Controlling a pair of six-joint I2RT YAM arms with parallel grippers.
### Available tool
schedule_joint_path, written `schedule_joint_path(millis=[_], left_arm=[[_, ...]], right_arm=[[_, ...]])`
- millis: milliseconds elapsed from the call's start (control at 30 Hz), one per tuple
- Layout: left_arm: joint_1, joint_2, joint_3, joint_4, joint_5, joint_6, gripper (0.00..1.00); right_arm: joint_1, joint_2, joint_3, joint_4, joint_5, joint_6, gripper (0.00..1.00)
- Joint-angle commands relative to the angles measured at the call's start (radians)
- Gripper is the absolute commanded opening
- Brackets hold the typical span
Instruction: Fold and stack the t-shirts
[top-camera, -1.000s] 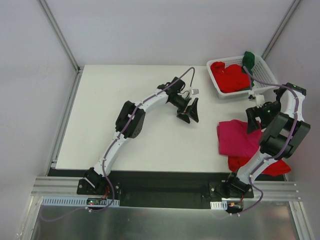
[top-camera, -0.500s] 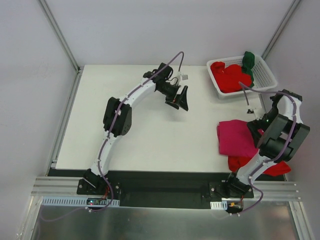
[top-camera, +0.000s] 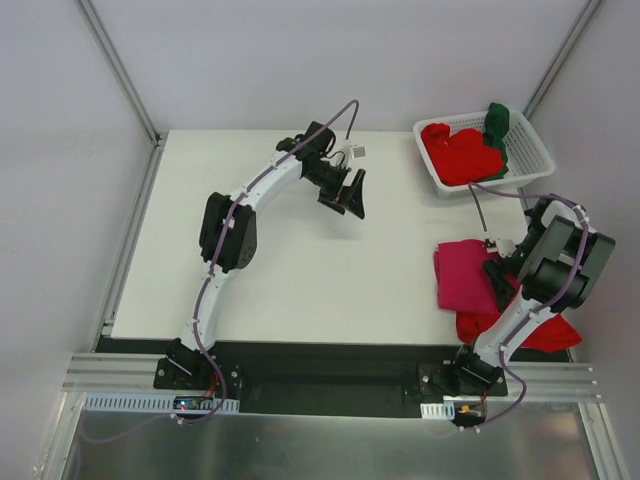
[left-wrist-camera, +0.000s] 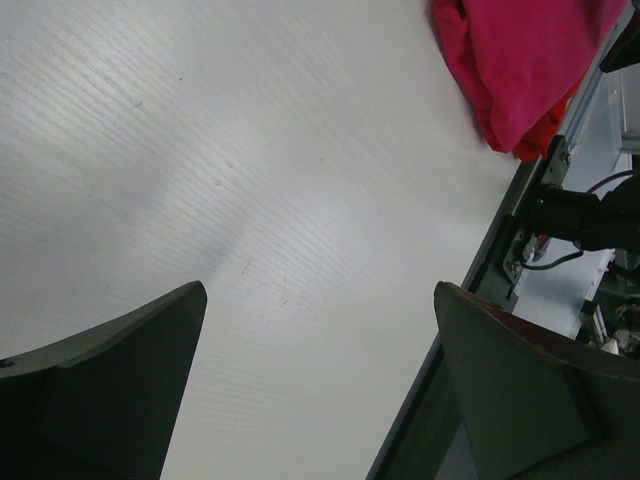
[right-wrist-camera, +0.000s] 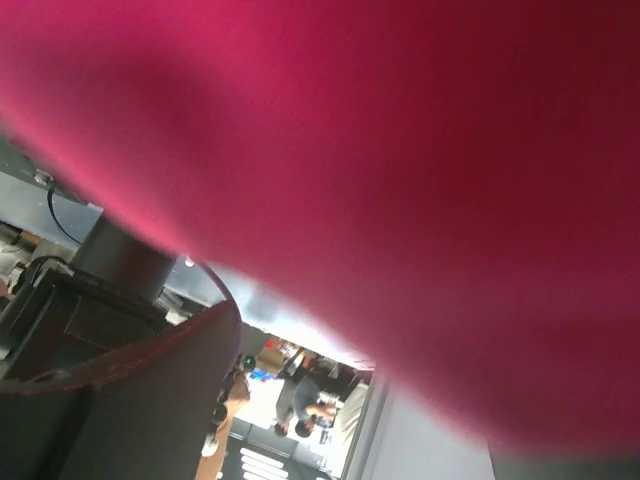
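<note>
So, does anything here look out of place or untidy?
Two things. The dark green t-shirt hangs over the far rim of the white basket, half out. The red t-shirt under the magenta t-shirt lies crooked and seems to reach past the near edge of the table.

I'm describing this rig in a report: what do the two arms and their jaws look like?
The left arm and right arm look alike: white tube links joined by bulky black joint housings, with a thin purple cable running along each. The left gripper is black; its jaws are broad dark wedges tapering toward the tips.
</note>
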Motion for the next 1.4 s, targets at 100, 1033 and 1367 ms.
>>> schedule_joint_path(millis=[100,1033,1367], left_arm=[[0.032,-0.132,-0.007,-0.058,-0.067,0.091,0.99],[0.005,-0.259,-0.029,-0.130,-0.276,0.208,0.99],[0.008,-0.293,-0.043,-0.135,-0.291,0.223,0.99]], right_arm=[[0.003,0.101,0.017,0.099,-0.045,0.044,0.96],[0.438,0.325,0.495,-0.138,-0.421,0.134,0.96],[0.546,0.355,0.574,-0.132,-0.234,0.176,0.96]])
